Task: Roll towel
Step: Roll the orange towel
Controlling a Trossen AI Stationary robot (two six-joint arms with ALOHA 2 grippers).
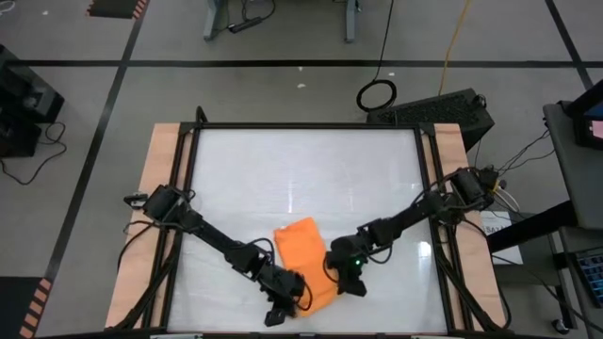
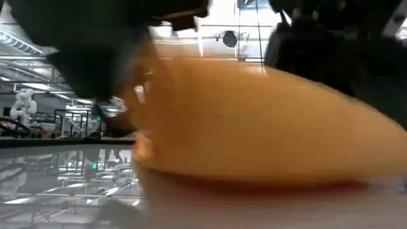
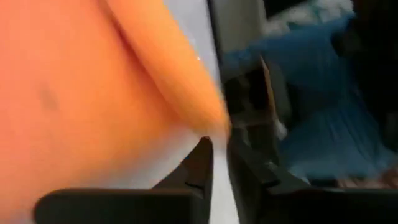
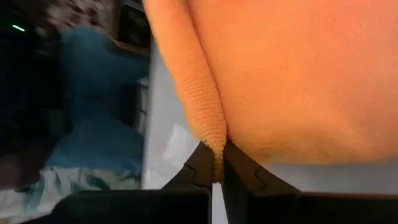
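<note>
Table [image 1: 283,169]: a white top in a dark frame with pale wooden side strips; both arms reached in over its near half.
Left arm [image 1: 212,237]: it ran from the left edge of the table down toward the near middle.
Right arm [image 1: 405,218]: it ran from the right edge down toward the near middle, ending just right of the cloth.
Towel [image 1: 306,259]: a plain orange cloth lay near the front middle of the table, between the two grippers; in the low view it filled most of the frame as a rounded orange mound [image 2: 254,121]; its near edge was curled up into a fold.
Left gripper [image 1: 283,306]: it sat at the towel's near left corner; in its wrist view the fingers [image 3: 198,163] stood a narrow gap apart, just below the tip of the towel's fold [image 3: 186,87], with no cloth seen between them.
Right gripper [image 1: 347,275]: it sat at the towel's right edge; in its wrist view the fingers [image 4: 239,167] were pressed together on a thin ridge of the towel's edge [image 4: 205,99].
</note>
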